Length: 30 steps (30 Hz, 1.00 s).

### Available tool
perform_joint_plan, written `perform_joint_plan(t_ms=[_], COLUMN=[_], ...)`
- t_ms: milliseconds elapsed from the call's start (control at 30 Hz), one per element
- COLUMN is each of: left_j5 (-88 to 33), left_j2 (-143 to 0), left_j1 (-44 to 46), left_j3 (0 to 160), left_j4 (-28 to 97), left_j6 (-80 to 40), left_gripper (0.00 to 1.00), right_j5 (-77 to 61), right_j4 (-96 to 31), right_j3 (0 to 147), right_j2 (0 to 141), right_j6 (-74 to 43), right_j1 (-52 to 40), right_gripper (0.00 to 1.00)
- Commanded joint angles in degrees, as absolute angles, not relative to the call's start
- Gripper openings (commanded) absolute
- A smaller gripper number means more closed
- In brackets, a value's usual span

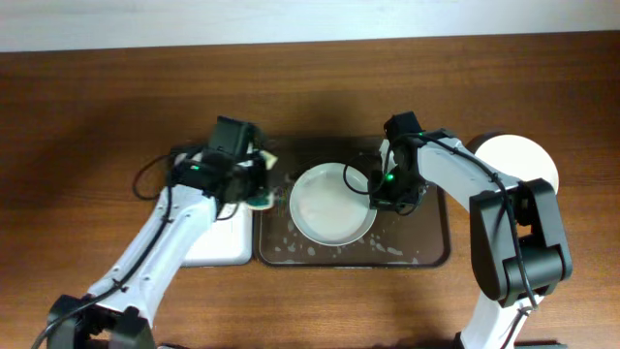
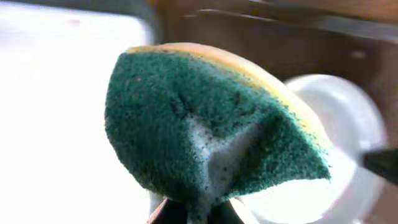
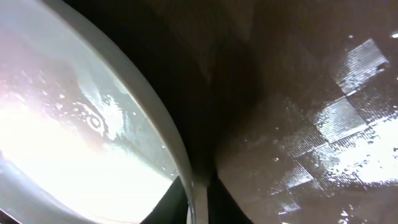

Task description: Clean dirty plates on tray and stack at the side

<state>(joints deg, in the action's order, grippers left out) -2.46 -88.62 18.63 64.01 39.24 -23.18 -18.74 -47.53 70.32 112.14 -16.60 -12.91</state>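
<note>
A pale plate [image 1: 332, 205] lies on the dark brown tray [image 1: 426, 247], which carries foamy wet spots. My right gripper [image 1: 376, 197] is shut on the plate's right rim; the right wrist view shows the wet rim [image 3: 180, 168] pinched between the fingers [image 3: 199, 208]. My left gripper [image 1: 254, 189] is shut on a green and yellow sponge [image 2: 205, 130] at the tray's left edge, beside the plate [image 2: 348, 124]. Another white plate [image 1: 518, 160] sits on the table to the right of the tray.
A smaller white tray [image 1: 218, 242] lies left of the brown tray, under my left arm. The wooden table [image 1: 77, 116] extends around both trays.
</note>
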Motion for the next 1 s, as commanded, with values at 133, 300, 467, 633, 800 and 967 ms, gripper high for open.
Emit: perform_joint_plan(t_ms=[133,300,467,633,800,967], left_j5=[-1.3,-1.6,-1.4,-1.5,-1.7,-1.7], left_j2=[-94.2,-100.4,-100.4,-100.4,-100.4,-100.4], left_j1=[9.6,9.6,9.6,9.6,9.6,9.6], left_j3=[56.9,56.9,56.9,56.9,56.9,56.9], left_j4=[35.4,32.1,31.8,37.9,43.2,43.1], left_j6=[-11.0,-10.4,-10.4,-10.6,-10.7,-11.0], left_gripper=[0.0,0.37,0.63,0.77,0.71,0.0], right_j5=[-16.1,-16.1,-16.1,-16.1,-16.0,-16.1], right_j4=[-47.5,-47.6,-47.6,-47.6,-47.7,-47.8], right_j3=[69.5,69.5,69.5,69.5,69.5,69.5], right_j2=[112.9,112.9,112.9,112.9,112.9,112.9], right_j6=[-17.0,-17.0,-17.0,-17.0,-17.0,-17.0], right_j1=[-12.8,-12.8,-12.8,-12.8,-12.8,-12.8], right_gripper=[0.11,0.11,0.11,0.11,0.11,0.11])
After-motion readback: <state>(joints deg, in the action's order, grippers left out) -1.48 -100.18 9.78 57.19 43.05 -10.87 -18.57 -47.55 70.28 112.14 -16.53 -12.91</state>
